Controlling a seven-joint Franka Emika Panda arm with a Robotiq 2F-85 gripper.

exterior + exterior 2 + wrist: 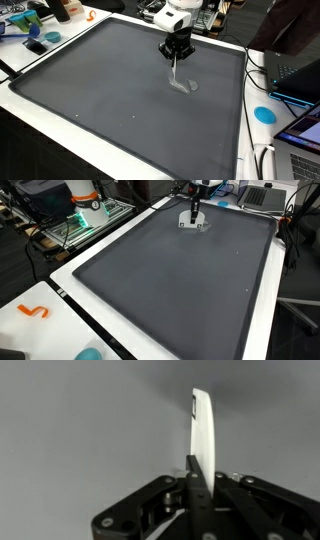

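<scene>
White slender flat utensil [178,72] hangs upright from the black gripper [176,50] over the far part of the dark grey mat [110,80], towards its right side in an exterior view. The two fingers are pressed against the utensil's upper end and pinch it between them. Its lower end sits at a pale grey patch on the mat. Whether it touches the surface or hangs just above it cannot be told.

Going left to right in that exterior view:
- The white table [60,130] borders the mat.
- The gripper and utensil come next.
- A blue round disc [264,114] lies on the table just beyond the mat's right edge, well apart from the gripper.
- A dark open laptop [297,70] stands behind the disc.

In an exterior view from the opposite end, an orange curled piece [34,311] lies on the white table at the near left. The mat [170,280] fills the middle. The gripper [196,197] holds the utensil [193,218] at the far edge.

In the wrist view, the utensil [203,425] shows edge-on as a narrow white blade. It rises from between the gripper's [197,462] closed fingers against plain grey mat.
</scene>
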